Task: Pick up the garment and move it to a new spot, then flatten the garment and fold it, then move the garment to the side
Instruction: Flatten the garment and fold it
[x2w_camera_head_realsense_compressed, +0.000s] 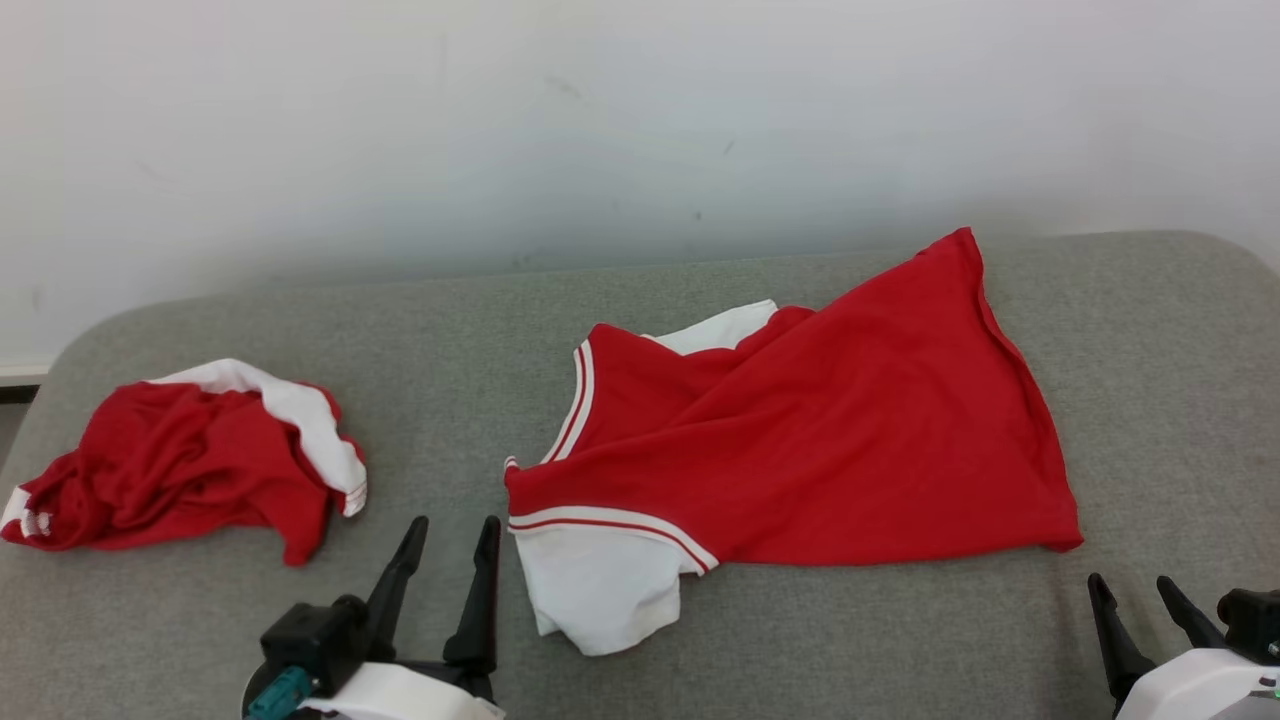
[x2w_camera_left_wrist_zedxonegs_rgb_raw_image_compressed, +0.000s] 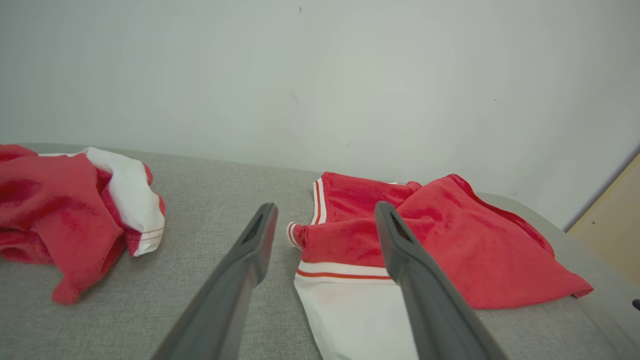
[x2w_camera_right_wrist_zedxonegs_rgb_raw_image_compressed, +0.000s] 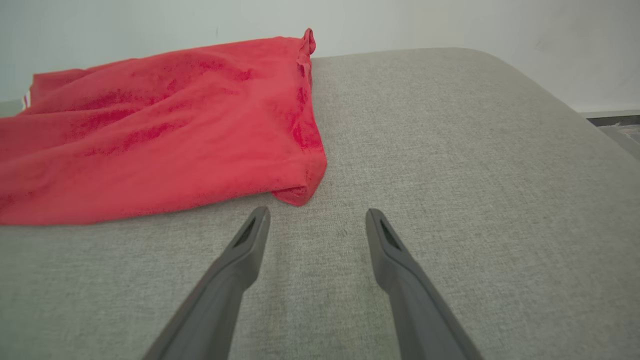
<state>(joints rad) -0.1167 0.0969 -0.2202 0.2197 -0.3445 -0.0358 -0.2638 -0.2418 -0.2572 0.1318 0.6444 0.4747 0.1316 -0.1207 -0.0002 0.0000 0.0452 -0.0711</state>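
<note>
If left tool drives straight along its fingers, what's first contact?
Probably the spread garment: its left edge, the red shoulder band above the white sleeve, lies just ahead of the open left tool. Tool height over the cushion is unclear, so it could skim over.

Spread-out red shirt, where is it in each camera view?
Head view: shirt centre-right.
Left wrist view: shirt right of centre, past the left gripper.
Right wrist view: shirt upper left.
Shared landmark: white wall behind the grey table.
</note>
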